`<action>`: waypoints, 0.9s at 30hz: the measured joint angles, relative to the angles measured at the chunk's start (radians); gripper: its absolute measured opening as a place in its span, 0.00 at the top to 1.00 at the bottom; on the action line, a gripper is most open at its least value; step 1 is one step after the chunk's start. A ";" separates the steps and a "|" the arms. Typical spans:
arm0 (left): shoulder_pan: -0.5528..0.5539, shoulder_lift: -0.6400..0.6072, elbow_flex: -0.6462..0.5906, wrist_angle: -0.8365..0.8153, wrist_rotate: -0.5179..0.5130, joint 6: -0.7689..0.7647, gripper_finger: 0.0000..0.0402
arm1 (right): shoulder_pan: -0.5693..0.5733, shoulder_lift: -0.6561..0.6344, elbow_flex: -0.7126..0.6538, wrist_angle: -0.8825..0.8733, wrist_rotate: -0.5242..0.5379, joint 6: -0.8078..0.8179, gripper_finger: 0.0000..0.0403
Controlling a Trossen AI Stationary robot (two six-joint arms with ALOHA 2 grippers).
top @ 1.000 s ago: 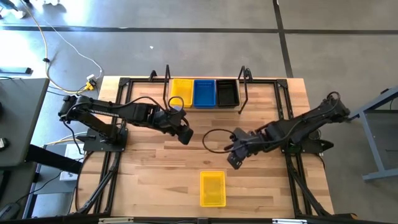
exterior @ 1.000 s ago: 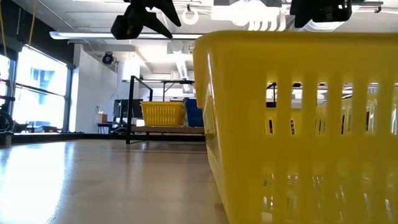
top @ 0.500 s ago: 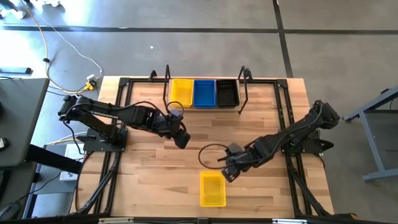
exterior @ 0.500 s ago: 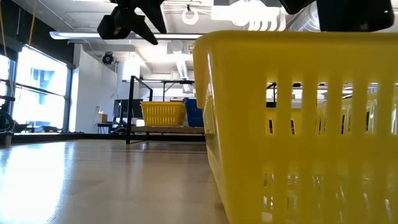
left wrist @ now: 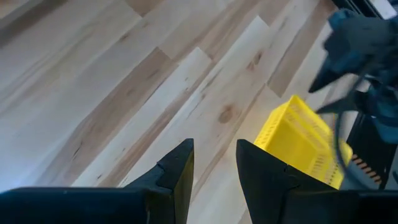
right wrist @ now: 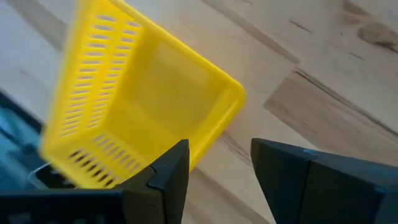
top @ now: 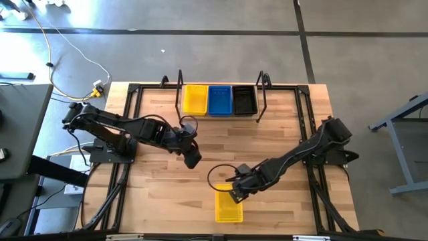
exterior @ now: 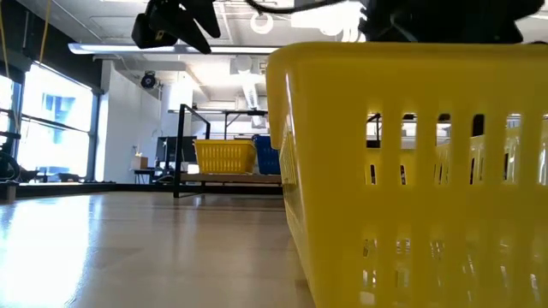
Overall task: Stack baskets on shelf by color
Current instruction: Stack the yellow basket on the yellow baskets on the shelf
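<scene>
on the wooden table (top: 281,114), the largest thing in play, the shelf (top: 221,112) sits at the far edge with 3 baskets side by side on it: a yellow stack (top: 194,99), a blue stack (top: 219,100) and a black stack (top: 244,100); how many are nested in each cannot be told from above. the 1 loose yellow basket (top: 229,203) lies at the near edge, well apart from the shelf, upright, its long axis running near-to-far. the right gripper (top: 235,195) is much the nearer: it hangs just over the basket's far short rim, fingers (right wrist: 166,177) part open, and in its wrist view the rim corner lies just ahead of the gap, not yet between them. so the coming move looks like a short drop onto that far rim, straddling the wall. the left gripper (top: 192,159) waits over bare wood toward the table's middle, fingers (left wrist: 179,171) a narrow gap apart, empty. nothing lies between basket and shelf except the left arm, which may crowd a straight carry to the yellow stack.
</scene>
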State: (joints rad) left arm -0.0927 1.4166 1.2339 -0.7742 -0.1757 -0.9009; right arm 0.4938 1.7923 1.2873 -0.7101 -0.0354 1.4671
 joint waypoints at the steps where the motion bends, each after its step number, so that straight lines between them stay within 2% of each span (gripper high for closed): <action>1: -0.004 0.000 0.000 0.000 0.000 0.005 0.72 | 0.000 0.012 0.000 0.000 -0.004 0.006 0.61; 11: -0.047 0.000 0.000 0.000 0.000 0.109 0.72 | -0.009 0.116 0.000 0.035 -0.021 0.047 0.64; 15: -0.062 0.000 0.000 0.001 0.001 0.142 0.72 | -0.021 0.137 0.000 0.040 -0.022 0.076 0.75; 21: -0.079 0.000 0.000 0.001 0.011 0.111 0.72 | -0.038 0.141 0.000 0.044 0.028 0.107 0.98; 27: -0.078 0.000 0.000 0.001 0.043 0.006 0.72 | -0.072 0.132 0.000 0.091 0.074 0.130 0.98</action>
State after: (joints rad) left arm -0.1707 1.4166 1.2339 -0.7734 -0.1325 -0.8944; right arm 0.4218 1.9240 1.2873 -0.6191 0.0384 1.5968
